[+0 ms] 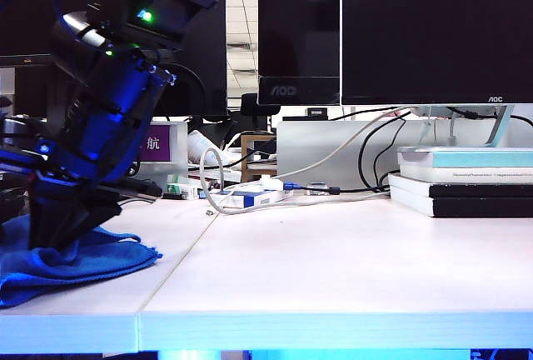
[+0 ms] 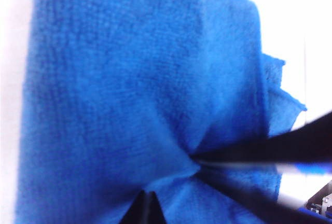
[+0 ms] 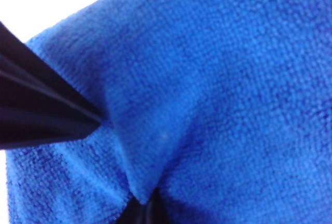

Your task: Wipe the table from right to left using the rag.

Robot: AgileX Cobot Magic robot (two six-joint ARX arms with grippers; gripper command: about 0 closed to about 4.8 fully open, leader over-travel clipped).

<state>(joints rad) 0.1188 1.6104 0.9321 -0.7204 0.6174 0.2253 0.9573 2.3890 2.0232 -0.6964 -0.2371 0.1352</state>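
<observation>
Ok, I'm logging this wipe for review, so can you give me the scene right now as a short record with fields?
rag: bright blue, bunched at the far left end of the table
table: white, two panels joined by a thin seam
left gripper: on the rag, cloth puckered where its jaws meet, looks pinched
right gripper: also on the rag, a fold rising between its jaws; grip unclear
behind: stacked books at right, cables, dark monitors
</observation>
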